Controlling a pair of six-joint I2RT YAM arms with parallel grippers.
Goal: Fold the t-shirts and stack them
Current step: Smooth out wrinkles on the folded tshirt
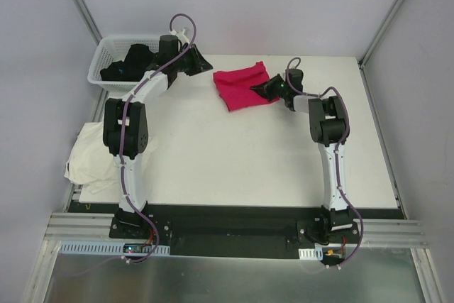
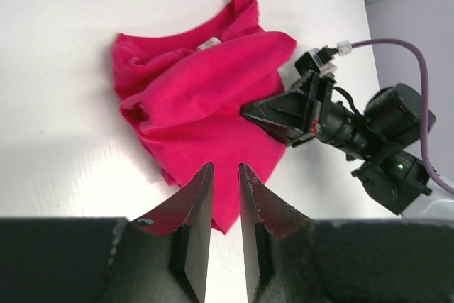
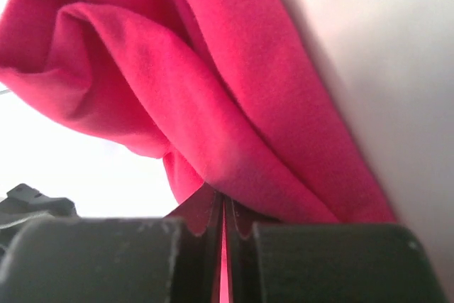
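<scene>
The magenta-red t-shirt (image 1: 241,79) lies bunched and partly folded at the back of the table (image 1: 234,161). My right gripper (image 1: 258,90) is at its right edge, shut on a fold of the cloth (image 3: 213,90), which shows between the closed fingertips (image 3: 224,200). My left gripper (image 1: 208,66) hovers just left of the shirt, jaws a little apart with nothing between them (image 2: 225,168); the shirt's corner (image 2: 191,97) shows beyond them. The cream-white t-shirt (image 1: 89,157) hangs crumpled over the table's left edge beside the left arm.
A white lattice basket (image 1: 106,51) holding dark cloth stands at the back left corner. Grey walls close in the table on the back and both sides. The right arm's wrist and cable (image 2: 383,125) lie just right of the magenta shirt.
</scene>
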